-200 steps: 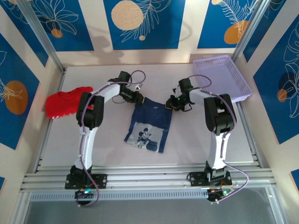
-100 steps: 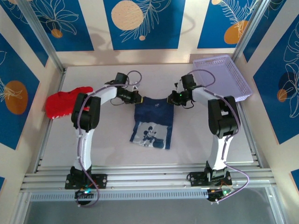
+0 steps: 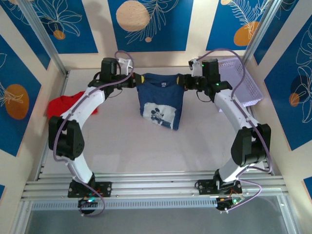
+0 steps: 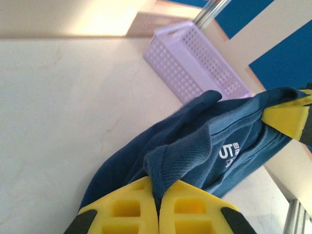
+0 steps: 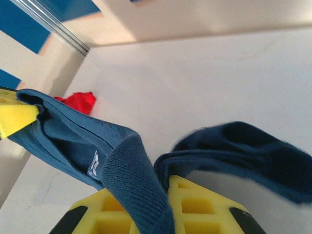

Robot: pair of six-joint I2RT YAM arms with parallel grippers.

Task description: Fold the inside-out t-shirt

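Left gripper [image 3: 138, 80] and right gripper [image 3: 182, 80] are clamped shut on the t-shirt [image 3: 160, 103] top corners; it has been raised and pulled toward the far side of the table [image 3: 204, 146], stretched out, seemingly for laying flat.

Two slender robot arms, left arm [image 3: 80, 109] and right arm [image 3: 234, 109]: white shells along the long links, black housings at every joint. Thin lilac cables [image 3: 220, 49] looped off the upper links and trailing to the mounts. Black base plates [image 3: 90, 187] at lower left and lower right of the overhead frame, tiny green and red lights just below. Small green light at the right wrist. Left gripper [image 4: 157, 200] and right gripper [image 5: 156, 209]: bright yellow fingers [image 4: 129, 212] moulded with square recesses, black outer corners.
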